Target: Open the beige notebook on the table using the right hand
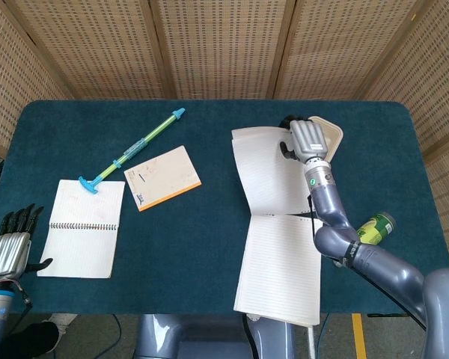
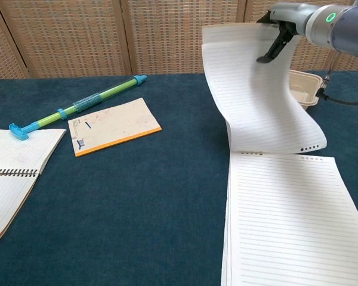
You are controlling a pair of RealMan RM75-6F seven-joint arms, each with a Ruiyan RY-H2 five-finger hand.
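The right hand (image 1: 305,138) grips the top edge of the cover (image 2: 250,89), which is lifted and curved, the thumb curled over its lined inner face and the rest of the hand behind the sheet. The cover rises from the notebook (image 1: 280,265), which lies open on the table (image 1: 209,224) at about 5 o'clock from the table's centre, its lined page face up and its near edge over the table's front rim. In the head view a tray (image 1: 331,134) shows just behind the hand at 2 o'clock; whether they touch cannot be told. A green can (image 1: 376,228) lies on its side at 4 o'clock from the hand, beside the arm's elbow.

Well apart, at 9 o'clock from the hand, sits an orange-edged pad (image 1: 162,177), with a green and blue toy pump just beyond it at 10 o'clock. A spiral pad (image 1: 83,227) lies open further toward 8 o'clock.

The left hand (image 1: 7,250) hangs off the table's front left corner, fingers straight and slightly apart, holding nothing.
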